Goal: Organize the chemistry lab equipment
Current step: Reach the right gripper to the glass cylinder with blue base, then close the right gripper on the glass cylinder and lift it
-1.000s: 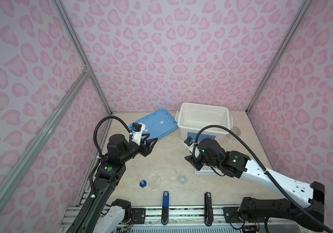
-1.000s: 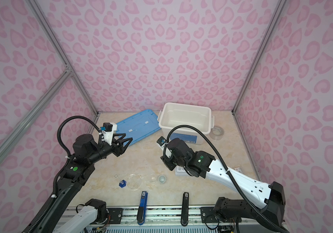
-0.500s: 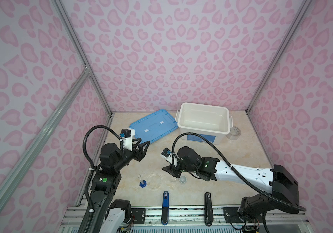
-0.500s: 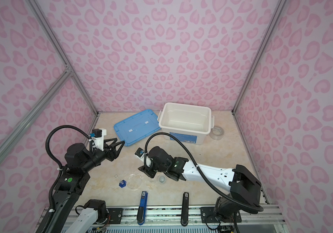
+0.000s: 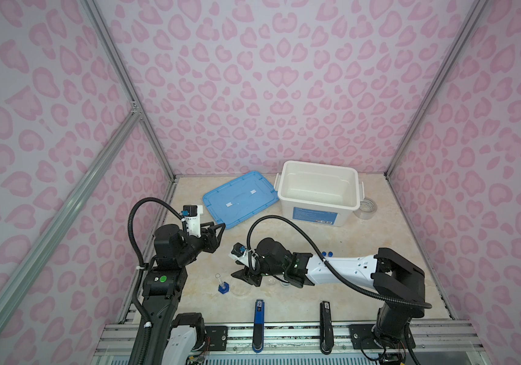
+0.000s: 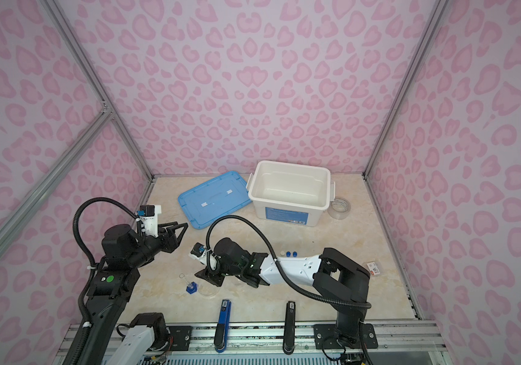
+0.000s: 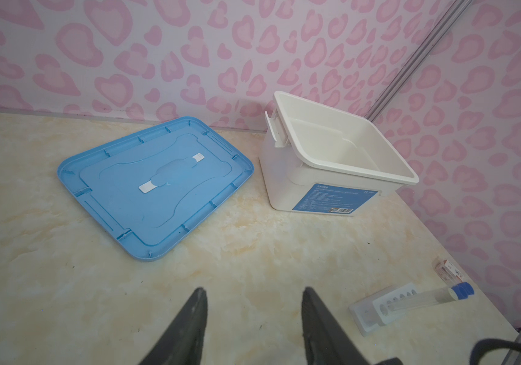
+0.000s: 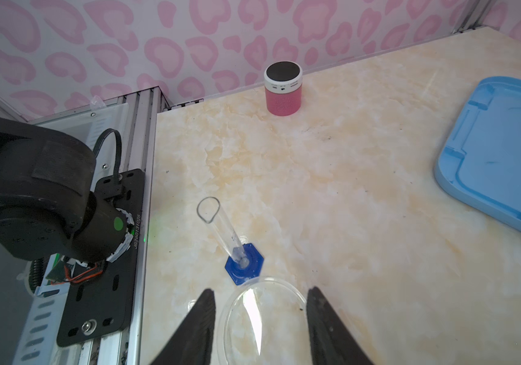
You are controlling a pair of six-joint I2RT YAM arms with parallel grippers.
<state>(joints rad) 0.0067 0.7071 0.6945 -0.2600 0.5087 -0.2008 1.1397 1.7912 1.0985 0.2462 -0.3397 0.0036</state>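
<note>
In the right wrist view the clear round dish (image 8: 262, 322) lies flat on the table. My right gripper (image 8: 260, 289) is open and well above the table, over the dish, with no finger beside it. The tiny blue-based cylinder (image 8: 243, 264) stands just beyond the dish; both top views show it (image 5: 222, 286) (image 6: 190, 287) next to the dish (image 5: 240, 289). My left gripper (image 5: 218, 229) (image 7: 254, 289) hangs open and empty above bare table. The white rack (image 7: 379, 311) carries a lying blue-capped tube (image 7: 426, 298). In the top views my right arm hides the rack; only tube caps (image 6: 290, 253) show.
A white bin (image 5: 319, 205) stands at the back with its blue lid (image 5: 240, 199) flat beside it. The tape roll (image 5: 367, 208) sits to the bin's right. A pink jar with a black lid (image 8: 282, 88) stands by the left wall. A small packet (image 6: 372, 268) lies at the right.
My right gripper has swept left and toward the front edge, coming down above the dish. My left arm drew back to the left, and its jaws narrowed a little.
</note>
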